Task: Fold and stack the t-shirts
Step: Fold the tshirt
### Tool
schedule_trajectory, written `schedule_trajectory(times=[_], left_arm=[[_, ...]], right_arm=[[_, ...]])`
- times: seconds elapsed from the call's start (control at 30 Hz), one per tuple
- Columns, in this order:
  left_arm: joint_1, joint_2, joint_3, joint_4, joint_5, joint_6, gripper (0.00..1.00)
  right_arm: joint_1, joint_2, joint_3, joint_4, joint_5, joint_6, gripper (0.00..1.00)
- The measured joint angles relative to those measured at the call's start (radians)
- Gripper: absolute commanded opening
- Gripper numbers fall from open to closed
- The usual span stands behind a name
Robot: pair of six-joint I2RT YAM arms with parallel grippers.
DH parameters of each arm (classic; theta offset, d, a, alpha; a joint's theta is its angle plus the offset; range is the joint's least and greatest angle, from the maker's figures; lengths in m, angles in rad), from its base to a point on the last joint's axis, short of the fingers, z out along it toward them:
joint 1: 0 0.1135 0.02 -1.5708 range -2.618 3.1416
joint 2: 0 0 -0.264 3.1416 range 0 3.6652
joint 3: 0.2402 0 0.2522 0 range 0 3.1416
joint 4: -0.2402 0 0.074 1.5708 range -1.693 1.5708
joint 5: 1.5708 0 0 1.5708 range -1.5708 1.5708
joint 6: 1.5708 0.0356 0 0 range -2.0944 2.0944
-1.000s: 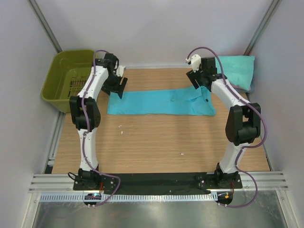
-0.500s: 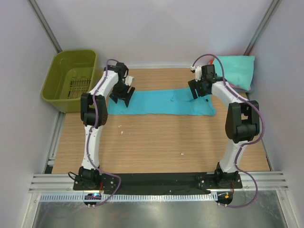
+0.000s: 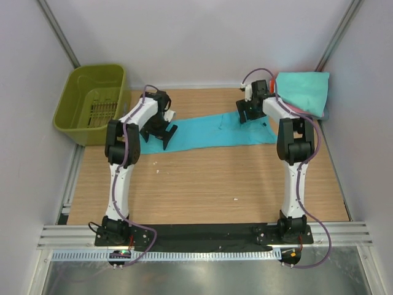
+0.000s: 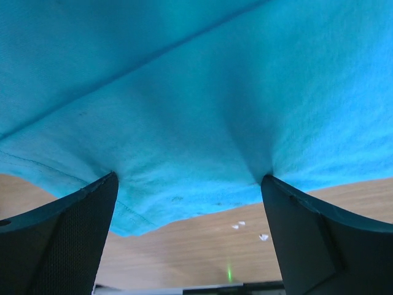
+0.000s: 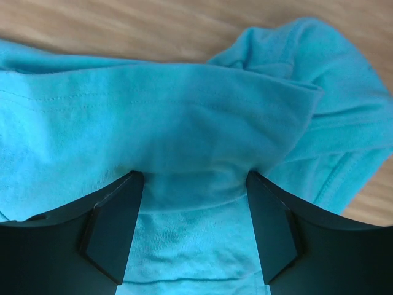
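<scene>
The bright turquoise-blue t-shirt [image 3: 209, 130] lies as a long folded strip across the far half of the table. My left gripper [image 3: 162, 131] is open and its fingertips press into the strip's left end. In the left wrist view the shirt [image 4: 196, 92] fills the gap above the gripper [image 4: 189, 178], with its hem just inside the fingers. My right gripper [image 3: 245, 113] is open on the strip's far right edge. The right wrist view shows it [image 5: 193, 175] set down on bunched folds of the shirt [image 5: 184, 117]. A folded mint-teal t-shirt [image 3: 302, 91] lies at the back right corner.
The olive-green slotted basket [image 3: 73, 114] stands on the table's back left corner. Grey walls and metal rails close in both sides. Bare wooden tabletop [image 3: 209, 184] stretches between the shirt and the arm bases, with a few white specks [image 4: 249, 227] on it.
Both grippers came down from above the shirt onto it. The left one moved right and nearer onto the left end; the right one moved left to the far edge.
</scene>
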Motion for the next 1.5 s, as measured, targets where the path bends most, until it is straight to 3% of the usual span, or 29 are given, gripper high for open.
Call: schedule_trajectory(times=[0.23,0.47,0.77,1.1,1.4,1.43,1.5], left_arm=[[-0.053,-0.163,-0.270,0.003,-0.058,-0.001,0.99],[-0.141,-0.283,-0.427,0.014,-0.145,0.004,1.00],[-0.184,-0.284,-0.416,0.042,-0.258,0.046,0.98],[-0.158,-0.261,-0.386,0.058,-0.251,0.111,0.87],[-0.127,-0.237,-0.421,0.064,-0.190,0.152,0.68],[-0.124,-0.231,-0.421,0.064,-0.183,0.155,0.60],[-0.115,-0.217,-0.421,0.063,-0.169,0.159,0.55]], right_arm=[[0.007,0.157,0.254,-0.038,-0.010,0.017,0.76],[0.037,0.302,0.486,-0.024,0.001,0.029,0.80],[0.064,0.305,0.485,-0.019,0.010,0.037,0.80],[0.062,0.267,0.440,-0.027,0.032,0.046,0.80],[0.056,0.171,0.376,-0.051,0.038,0.055,0.80],[0.056,0.160,0.367,-0.051,0.038,0.055,0.80],[0.054,0.145,0.353,-0.051,0.039,0.055,0.80]])
